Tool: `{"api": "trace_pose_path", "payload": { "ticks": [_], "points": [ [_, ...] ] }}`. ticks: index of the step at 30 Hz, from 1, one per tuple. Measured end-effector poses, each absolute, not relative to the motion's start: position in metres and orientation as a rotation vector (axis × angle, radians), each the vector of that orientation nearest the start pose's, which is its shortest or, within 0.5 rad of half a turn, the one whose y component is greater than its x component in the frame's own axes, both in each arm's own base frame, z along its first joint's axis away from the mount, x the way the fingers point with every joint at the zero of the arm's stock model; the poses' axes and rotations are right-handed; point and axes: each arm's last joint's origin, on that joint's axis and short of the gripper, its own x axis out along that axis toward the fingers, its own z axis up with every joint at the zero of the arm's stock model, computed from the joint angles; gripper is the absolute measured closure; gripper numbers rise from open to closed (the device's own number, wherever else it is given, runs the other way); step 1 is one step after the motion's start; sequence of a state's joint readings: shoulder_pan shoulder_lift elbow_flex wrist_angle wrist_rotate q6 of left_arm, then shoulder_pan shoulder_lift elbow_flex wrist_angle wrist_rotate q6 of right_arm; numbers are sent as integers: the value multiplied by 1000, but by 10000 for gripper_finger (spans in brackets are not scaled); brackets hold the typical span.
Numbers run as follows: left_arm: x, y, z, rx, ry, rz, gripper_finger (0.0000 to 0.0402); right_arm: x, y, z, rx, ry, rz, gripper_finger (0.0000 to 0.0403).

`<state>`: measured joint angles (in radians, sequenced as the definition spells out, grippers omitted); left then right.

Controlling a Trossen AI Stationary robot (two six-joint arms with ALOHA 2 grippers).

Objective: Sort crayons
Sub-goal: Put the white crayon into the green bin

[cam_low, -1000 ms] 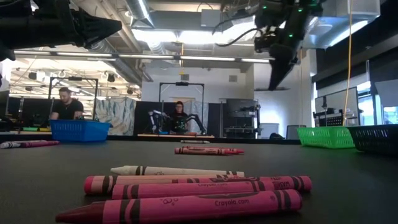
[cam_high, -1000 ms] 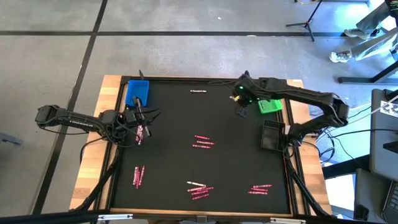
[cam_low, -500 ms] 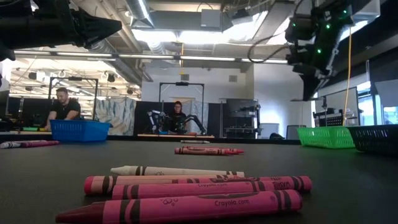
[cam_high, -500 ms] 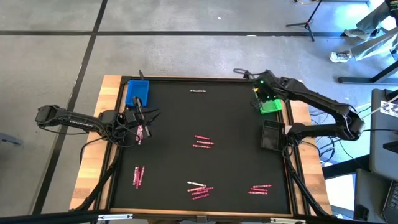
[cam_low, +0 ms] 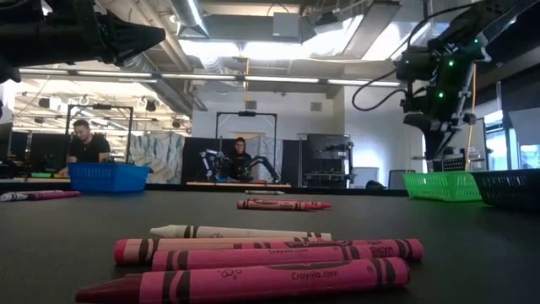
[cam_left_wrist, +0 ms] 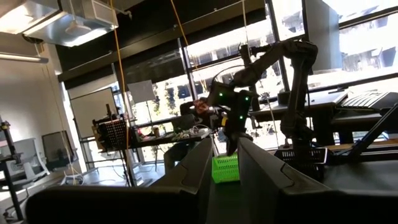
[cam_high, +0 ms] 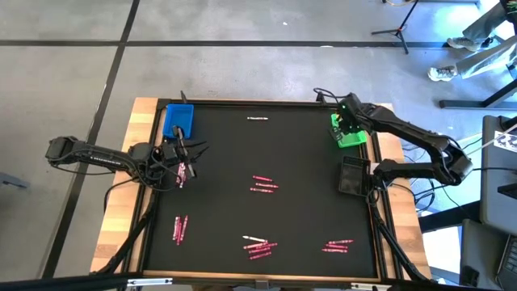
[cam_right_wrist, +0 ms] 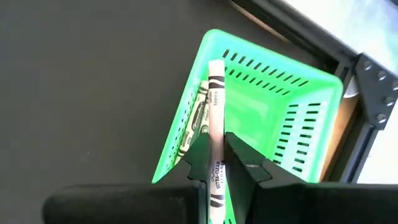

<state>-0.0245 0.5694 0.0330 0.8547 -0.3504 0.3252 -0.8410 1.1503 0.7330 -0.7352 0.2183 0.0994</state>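
Above the green tray, we found the right claw clamped on a white crayon, evidently for dropping; left claw's state: indeterminate.

You have one basket at the table's far left corner and another at its far right edge. Crayons lie mid-table, with more bunches along the near edge.
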Motion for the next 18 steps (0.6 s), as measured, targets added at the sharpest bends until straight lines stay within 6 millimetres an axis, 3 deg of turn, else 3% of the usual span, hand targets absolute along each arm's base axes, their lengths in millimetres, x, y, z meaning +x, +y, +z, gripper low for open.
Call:
{"api": "trace_pose_path", "payload": {
  "ticks": [18],
  "points": [
    [129, 7, 202, 261, -258, 371, 331, 126, -154, 172, 445, 1101, -1060, 373]
  ]
}}
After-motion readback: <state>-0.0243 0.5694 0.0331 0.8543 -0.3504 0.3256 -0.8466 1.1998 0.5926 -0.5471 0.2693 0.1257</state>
